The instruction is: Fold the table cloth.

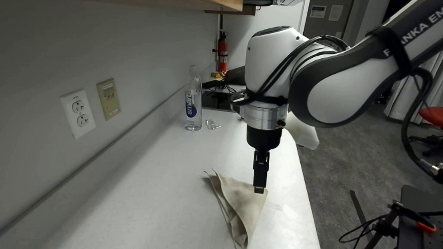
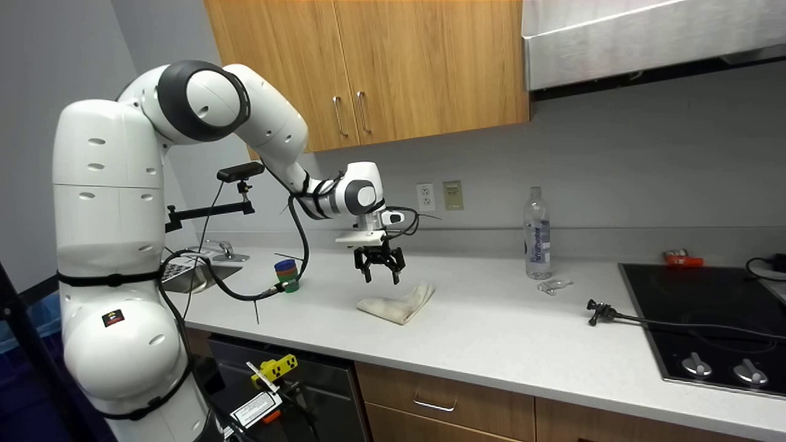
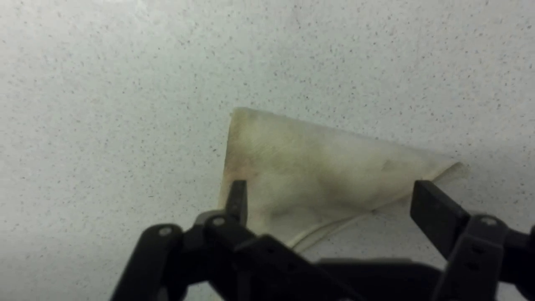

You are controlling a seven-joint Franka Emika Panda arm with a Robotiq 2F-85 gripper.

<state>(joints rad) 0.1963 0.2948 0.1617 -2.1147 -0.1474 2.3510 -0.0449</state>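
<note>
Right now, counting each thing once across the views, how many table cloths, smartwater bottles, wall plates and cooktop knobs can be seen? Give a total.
Table cloth: 1
Smartwater bottle: 1
Wall plates: 2
Cooktop knobs: 2
Total: 6

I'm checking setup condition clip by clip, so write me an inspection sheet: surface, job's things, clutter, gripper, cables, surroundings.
Surface: counter, pale and speckled; no spill seen.
Job's things: cloth, folded over unevenly, faintly stained, lying on the counter.
Clutter: bottle, upright; small clear item beside it; coloured stack, probably cups.
Gripper: open, above the cloth, holding nothing.
Cables: arm cable sags in a loop; thin cable runs from the counter over the cooktop.
Surroundings: outlet on the wall; cabinet overhead; extinguisher beyond the counter.
</note>
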